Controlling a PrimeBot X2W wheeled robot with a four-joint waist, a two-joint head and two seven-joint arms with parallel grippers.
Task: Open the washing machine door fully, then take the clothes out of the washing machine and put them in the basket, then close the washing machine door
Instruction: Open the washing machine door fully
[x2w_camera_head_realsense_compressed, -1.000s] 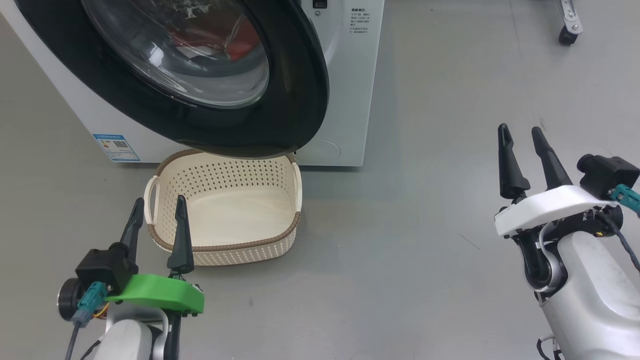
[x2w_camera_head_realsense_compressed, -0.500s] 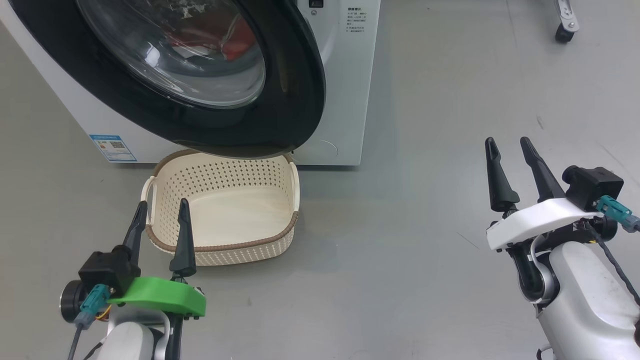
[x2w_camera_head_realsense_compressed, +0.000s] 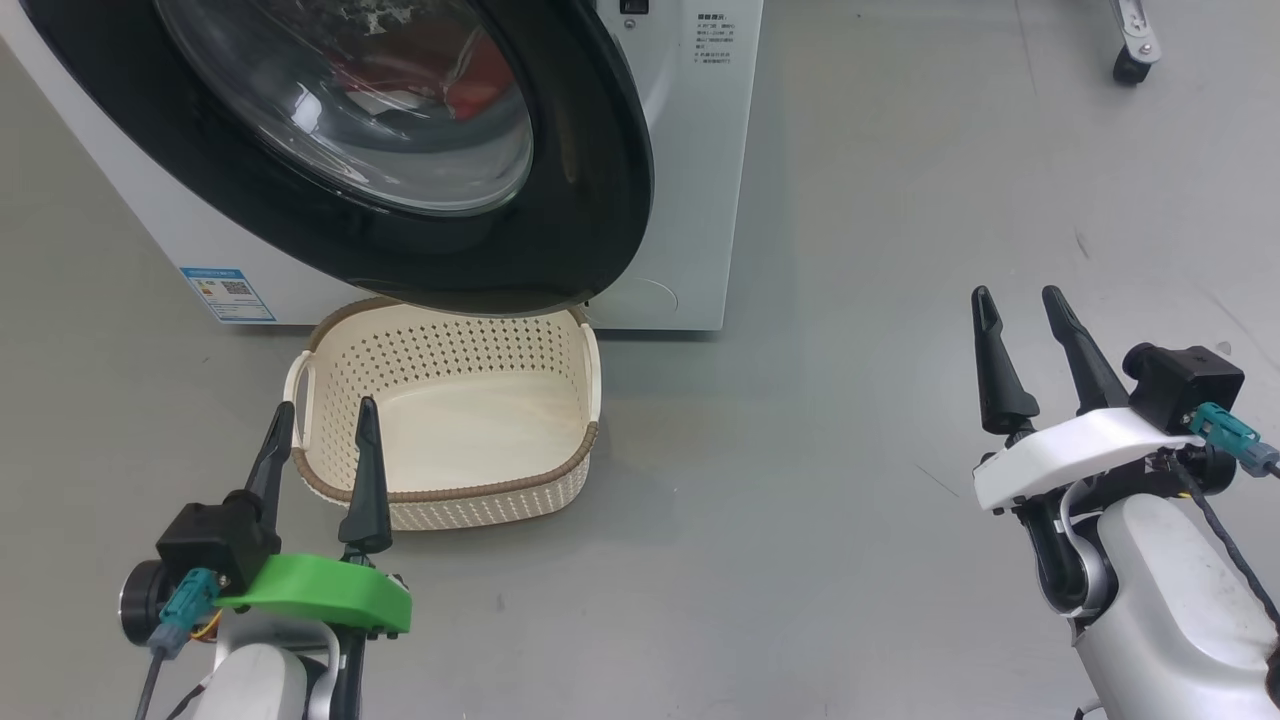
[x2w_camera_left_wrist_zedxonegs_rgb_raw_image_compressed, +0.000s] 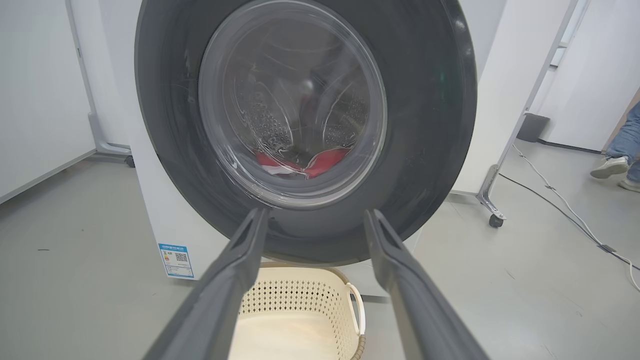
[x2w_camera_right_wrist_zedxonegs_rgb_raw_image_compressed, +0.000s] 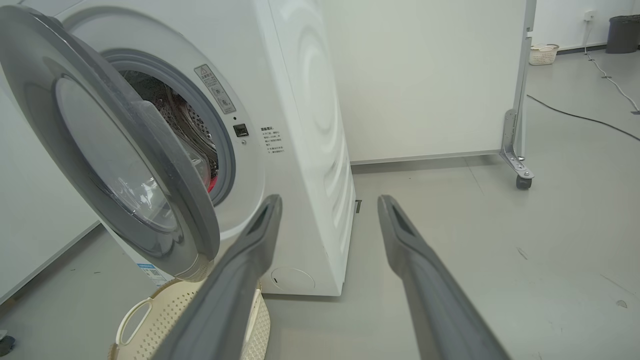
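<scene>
Under the door (x2w_camera_head_realsense_compressed: 600, 180) rim sits the basket (x2w_camera_head_realsense_compressed: 450, 492); left tool (x2w_camera_head_realsense_compressed: 326, 405), right tool (x2w_camera_head_realsense_compressed: 1017, 291) gape.

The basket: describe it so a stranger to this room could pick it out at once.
Start at the big white washing machine with its round black-rimmed door ajar. On the grey floor just in front, partly under the door's lower edge, sits the basket. Unlike the machine, it is low, cream plastic with perforated sides, a brown rim and loop handles, and empty.
</scene>
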